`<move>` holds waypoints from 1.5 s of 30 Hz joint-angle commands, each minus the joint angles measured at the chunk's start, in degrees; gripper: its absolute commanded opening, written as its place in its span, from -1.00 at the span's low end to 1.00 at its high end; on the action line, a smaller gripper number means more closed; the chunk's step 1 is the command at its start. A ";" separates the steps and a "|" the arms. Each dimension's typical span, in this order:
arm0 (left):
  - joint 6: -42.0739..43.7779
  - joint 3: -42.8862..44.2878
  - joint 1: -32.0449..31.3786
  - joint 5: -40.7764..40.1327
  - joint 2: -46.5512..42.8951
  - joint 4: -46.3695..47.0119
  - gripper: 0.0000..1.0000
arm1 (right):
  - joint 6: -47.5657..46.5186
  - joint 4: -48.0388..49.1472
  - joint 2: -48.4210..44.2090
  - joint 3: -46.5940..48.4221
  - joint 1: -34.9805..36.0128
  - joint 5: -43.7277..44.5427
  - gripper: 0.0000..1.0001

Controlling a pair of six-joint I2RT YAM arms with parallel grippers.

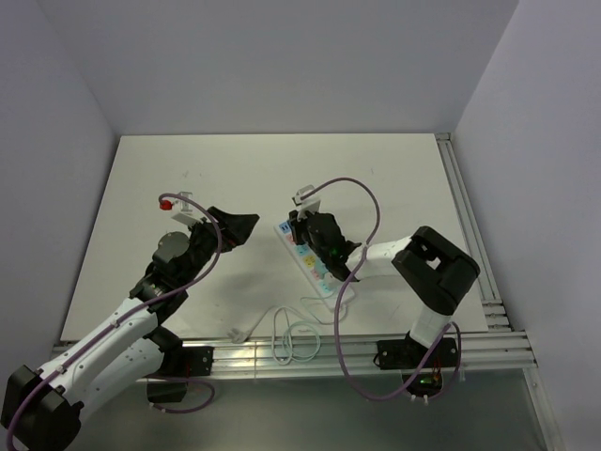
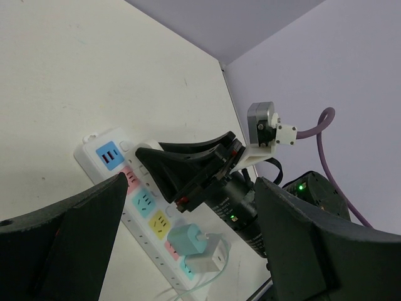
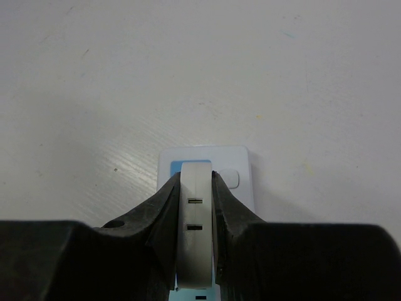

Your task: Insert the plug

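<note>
Right wrist: right end effector (image 3: 196, 183) pinches plug (image 3: 195, 241) above end of strip (image 3: 237, 159); left end effector (image 1: 238, 226) spread.

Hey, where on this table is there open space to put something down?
The far half of the table, beyond the left gripper and right gripper, is bare up to the back edge. Crowded: the power strip under the right gripper, which grips the plug, and the white cable at the near edge.

We count two arms: left arm (image 1: 113, 334), right arm (image 1: 437, 272). One power strip (image 2: 108, 155). Three plugs: two white plugs (image 3: 195, 219), one teal plug (image 2: 188, 241). One white cable (image 1: 277, 340).
</note>
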 commanded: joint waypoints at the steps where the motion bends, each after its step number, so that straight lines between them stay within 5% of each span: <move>1: -0.09 0.43 0.43 1.26 0.18 2.77 0.77 | 0.85 1.53 1.76 0.38 1.00 1.69 -1.00; 20: -0.09 -0.01 0.60 1.18 0.09 3.03 0.77 | 6.21 -2.69 5.27 -1.81 4.08 8.63 -1.00; 32: -0.44 -0.71 0.60 1.70 -0.53 3.13 0.76 | 5.51 8.81 8.52 -10.68 7.15 10.03 -1.00; 45: -0.35 -1.32 0.69 1.53 -0.09 3.39 0.76 | 3.57 5.84 13.54 -9.19 12.52 14.17 -1.00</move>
